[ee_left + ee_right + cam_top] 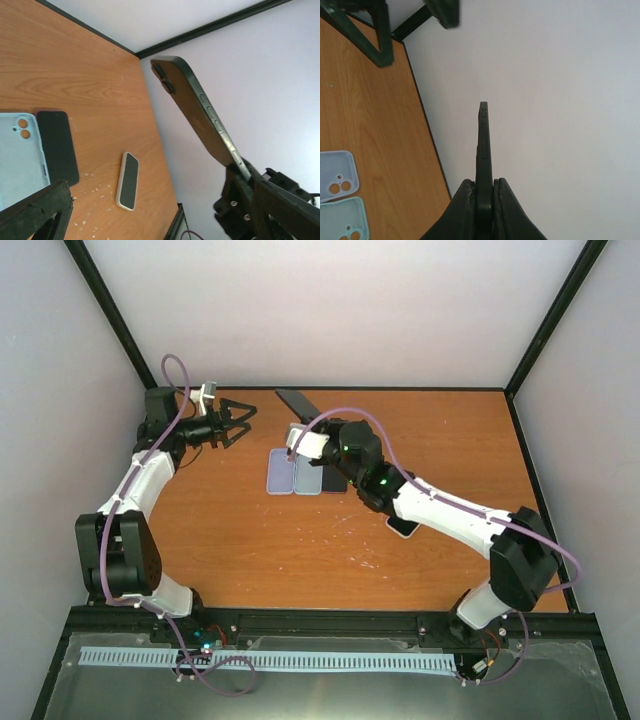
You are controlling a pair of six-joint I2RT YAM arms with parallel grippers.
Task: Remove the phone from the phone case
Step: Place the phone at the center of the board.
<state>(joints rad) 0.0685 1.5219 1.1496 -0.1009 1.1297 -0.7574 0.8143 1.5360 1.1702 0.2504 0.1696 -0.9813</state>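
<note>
Right gripper (484, 186) is clamped on the dark phone (483, 140), up off the bench (250, 540) — left gripper (246, 426) spread wide, holding nothing.

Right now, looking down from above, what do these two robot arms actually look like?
Both the left arm and right arm have white tube-like links between chunky black joints. A thin purple cable loops along each. The two-fingered jaws are black, and a small green light glows on the right arm.

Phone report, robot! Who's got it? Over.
Right gripper shut on phone, held in the air. Left gripper open beside it. Nothing between them.
</note>
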